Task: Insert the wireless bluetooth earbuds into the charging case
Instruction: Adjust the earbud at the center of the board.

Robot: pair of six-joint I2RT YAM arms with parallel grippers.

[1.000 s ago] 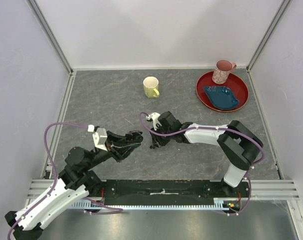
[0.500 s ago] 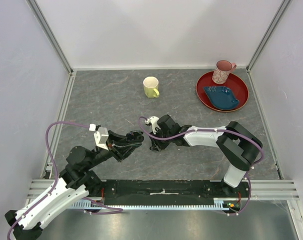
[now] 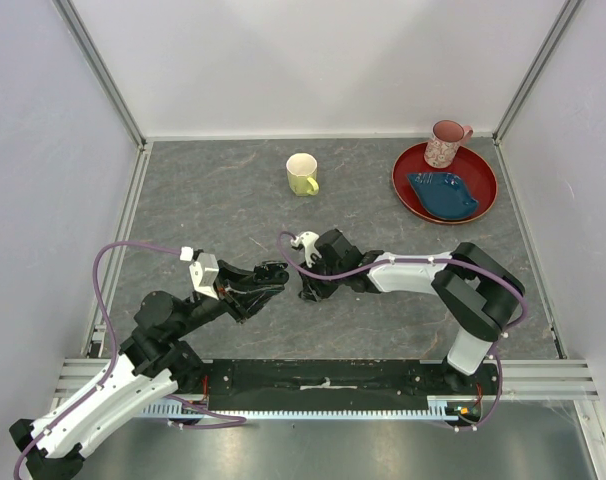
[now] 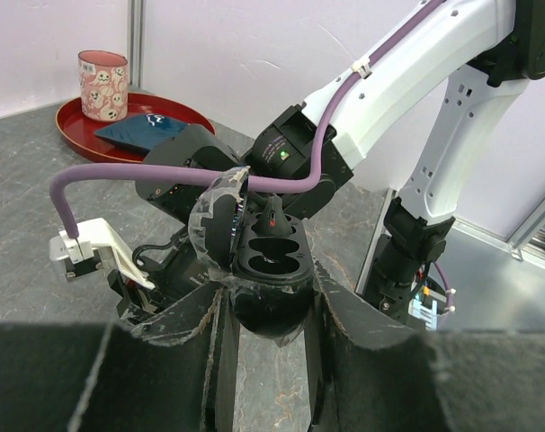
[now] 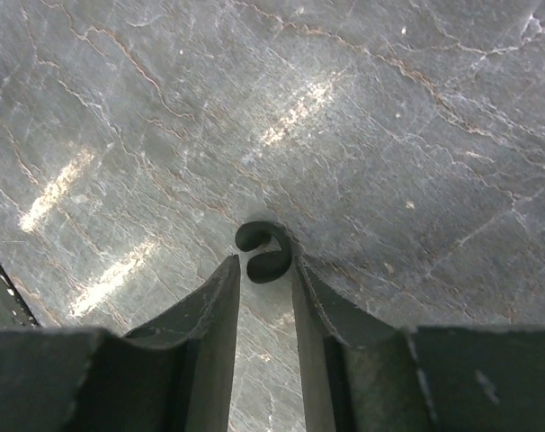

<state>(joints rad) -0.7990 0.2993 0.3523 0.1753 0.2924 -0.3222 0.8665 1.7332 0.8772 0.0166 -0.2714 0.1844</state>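
Carefully: my left end effector (image 4: 268, 306) clamps the open charging case (image 4: 272, 256). My right end effector (image 5: 264, 270), narrowly parted, straddles a black earbud (image 5: 262, 234) on the near-centre worktop (image 5: 389, 135); caught only at the tips, it may squirt away.

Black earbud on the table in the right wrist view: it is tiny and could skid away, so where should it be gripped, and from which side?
Probably best to grip the black earbud across its curled body, coming down from above. It lies flat on the table, so only its sides offer purchase. The fingers of the right gripper flank it, one each side.
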